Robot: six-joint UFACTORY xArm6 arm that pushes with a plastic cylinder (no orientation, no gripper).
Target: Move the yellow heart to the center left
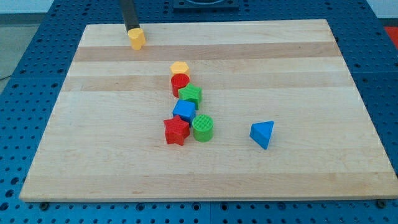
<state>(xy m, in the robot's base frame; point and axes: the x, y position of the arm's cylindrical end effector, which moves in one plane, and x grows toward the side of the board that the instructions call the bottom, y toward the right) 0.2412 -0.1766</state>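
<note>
— What did the view hold, biggest thing first?

— The wooden board (pixel 298 74) filled most of it, lying on a blue perforated table (pixel 18 74). Near the board's middle stood a crowded column of blocks: a yellow hexagon (pixel 180 67) at its upper end, then a red cylinder (pixel 180 82), a green star (pixel 191 95), a blue cube (pixel 184 111), with a red star (pixel 176 130) and a green cylinder (pixel 203 127) side by side at the lower end. A blue triangle (pixel 262 134) sat apart toward the view's right.

— And the yellow heart?

— The yellow heart (pixel 136 38) was near the board's top edge, left of centre, well apart from the column.

— The rod?

— It came down from the view's top, and my tip (pixel 132 30) was touching the heart's upper-left side. It had no jaws and held nothing; it merely pressed against the heart.
</note>
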